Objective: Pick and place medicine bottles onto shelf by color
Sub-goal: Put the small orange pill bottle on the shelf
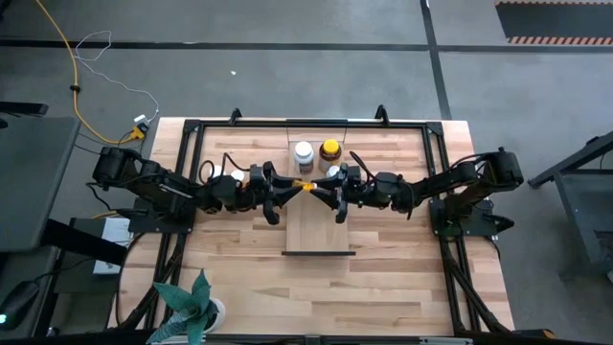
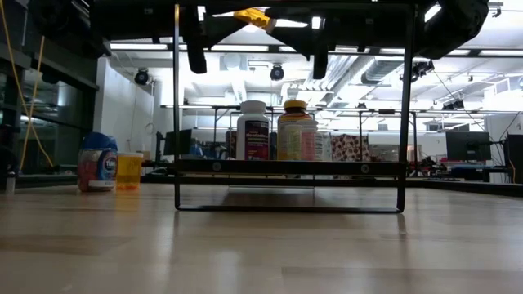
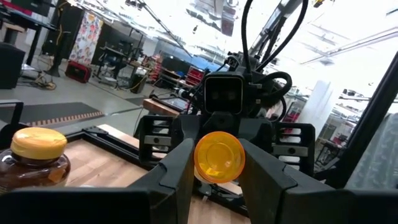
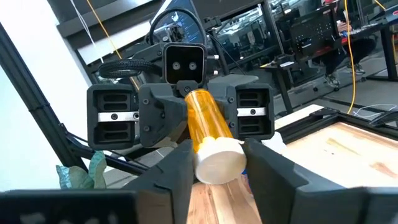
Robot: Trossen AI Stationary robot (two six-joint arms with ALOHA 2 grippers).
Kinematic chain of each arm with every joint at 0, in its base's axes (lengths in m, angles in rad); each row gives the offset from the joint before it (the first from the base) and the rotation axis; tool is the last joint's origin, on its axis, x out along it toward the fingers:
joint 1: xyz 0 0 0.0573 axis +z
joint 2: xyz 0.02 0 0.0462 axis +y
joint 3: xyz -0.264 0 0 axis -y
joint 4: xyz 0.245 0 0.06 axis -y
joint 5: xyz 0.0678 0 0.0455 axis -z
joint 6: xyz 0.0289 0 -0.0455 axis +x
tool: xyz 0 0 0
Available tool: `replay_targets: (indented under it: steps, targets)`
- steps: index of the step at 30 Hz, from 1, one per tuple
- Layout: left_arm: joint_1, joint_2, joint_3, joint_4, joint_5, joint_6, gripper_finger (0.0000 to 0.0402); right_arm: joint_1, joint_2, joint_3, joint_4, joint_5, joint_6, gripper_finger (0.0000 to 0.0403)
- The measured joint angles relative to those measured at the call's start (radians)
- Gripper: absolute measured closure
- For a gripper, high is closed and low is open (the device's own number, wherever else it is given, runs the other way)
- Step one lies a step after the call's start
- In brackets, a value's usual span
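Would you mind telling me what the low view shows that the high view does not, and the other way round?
Only the low view shows the sides of a blue-capped bottle and a small orange bottle standing off to the side on the table, and the room behind. Only the high view shows both arms whole, with the left gripper and right gripper meeting end to end on a small orange bottle, plus a plant. Both show the white bottle and the yellow-capped amber bottle on the shelf.

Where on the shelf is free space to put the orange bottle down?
The shelf is bare from under both grippers to its dark-strip end. Its far end is crowded: the white bottle and amber bottle stand there side by side.
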Motion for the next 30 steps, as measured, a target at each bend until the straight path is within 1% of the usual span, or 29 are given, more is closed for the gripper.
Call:
replay_targets:
  steps: [3,5,8,12,16,20,24,30]
  targets:
    - [0.000,0.000,0.000,0.000,0.000,0.003,0.0300,-0.001,0.000,0.000,0.000,0.001,-0.012,0.0292]
    - [0.000,0.000,0.000,-0.001,-0.001,0.004,0.0300,-0.001,0.000,0.000,-0.001,0.002,-0.019,0.0295]
    - [0.001,0.000,0.000,-0.002,0.005,0.017,0.0300,-0.001,0.000,0.000,-0.007,0.001,-0.025,0.0294]
    - [0.002,0.000,-0.001,-0.009,0.059,0.055,0.0300,0.000,0.000,0.000,-0.023,-0.001,-0.045,0.0291]
    - [0.002,0.000,-0.001,-0.011,0.085,0.083,0.0296,0.001,-0.001,0.000,-0.033,-0.008,-0.074,0.0291]
    - [0.003,0.000,-0.001,-0.039,0.100,0.090,0.0280,0.001,-0.019,0.000,-0.072,-0.009,-0.097,0.0290]
    - [0.011,0.000,-0.001,-0.073,0.109,0.090,0.0256,0.003,-0.054,0.000,-0.103,0.016,-0.119,0.0290]
    - [0.012,-0.015,-0.001,-0.118,0.116,0.123,0.0221,0.025,-0.095,0.000,-0.174,0.082,-0.167,0.0290]
